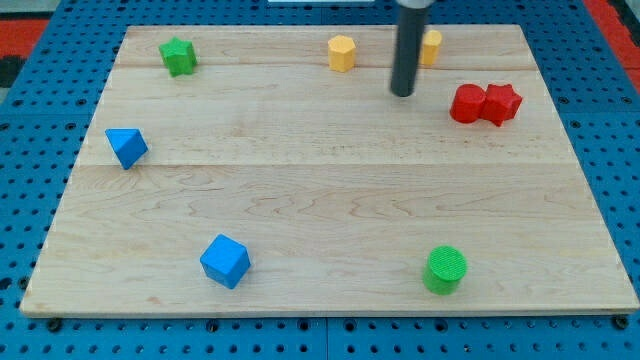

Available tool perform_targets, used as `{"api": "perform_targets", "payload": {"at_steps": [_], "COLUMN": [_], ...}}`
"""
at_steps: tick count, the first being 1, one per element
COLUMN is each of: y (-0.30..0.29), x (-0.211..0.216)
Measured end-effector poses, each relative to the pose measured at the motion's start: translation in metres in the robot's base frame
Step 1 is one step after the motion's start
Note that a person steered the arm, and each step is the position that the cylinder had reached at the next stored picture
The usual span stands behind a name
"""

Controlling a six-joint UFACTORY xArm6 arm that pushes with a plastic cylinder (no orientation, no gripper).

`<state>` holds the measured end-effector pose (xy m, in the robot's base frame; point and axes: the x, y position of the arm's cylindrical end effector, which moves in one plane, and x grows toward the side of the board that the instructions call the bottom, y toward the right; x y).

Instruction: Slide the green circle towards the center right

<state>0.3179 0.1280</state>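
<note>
The green circle (444,269) sits near the view's bottom right of the wooden board (320,180). My tip (403,94) is at the view's top, right of centre, far above the green circle. It stands between a yellow block (342,53) to its left and a second yellow block (431,46), partly hidden behind the rod, to its right. It touches no block.
Two red blocks (485,103) sit touching each other at the view's right, upper part. A green star (178,56) is at the top left. A blue triangle (126,147) is at the left. A blue cube (225,261) is at the bottom left.
</note>
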Motion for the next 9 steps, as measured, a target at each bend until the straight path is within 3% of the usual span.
{"api": "perform_targets", "payload": {"at_steps": [2,3,4,5,6,8,9], "y": [0.145,0.180,0.183,0.180,0.133,-0.021,-0.026], "x": [-0.059,-0.002,0.089,0.234,0.300,0.296,0.230]}}
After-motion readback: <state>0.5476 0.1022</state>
